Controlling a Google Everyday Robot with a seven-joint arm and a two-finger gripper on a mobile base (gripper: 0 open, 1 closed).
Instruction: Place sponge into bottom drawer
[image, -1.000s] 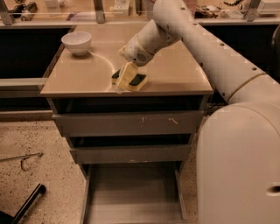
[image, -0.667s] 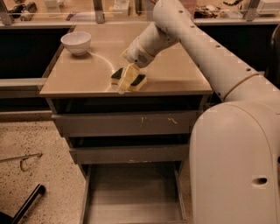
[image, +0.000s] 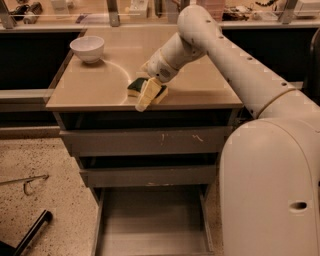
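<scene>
The sponge (image: 135, 87), dark green over yellow, lies on the tan cabinet top (image: 100, 85) near its front edge. My gripper (image: 148, 94) reaches down from the right onto the sponge. Its pale-yellow foam padding lies across the sponge's front and pokes past the cabinet's edge, hiding the sponge's middle. The sponge rests on the top. The bottom drawer (image: 150, 220) is pulled out below, a shallow grey tray with a bare floor, directly under the sponge's side of the cabinet.
A white bowl (image: 87, 47) stands at the back left of the top. The scratched top drawer (image: 150, 141) and middle drawer (image: 147, 175) are pushed in. My white body (image: 270, 190) fills the right. A metal tool (image: 25, 182) and black rod (image: 30, 232) lie on the floor.
The gripper has moved down a little onto the sponge. The sponge has not visibly moved. My body has shifted a little in view.
</scene>
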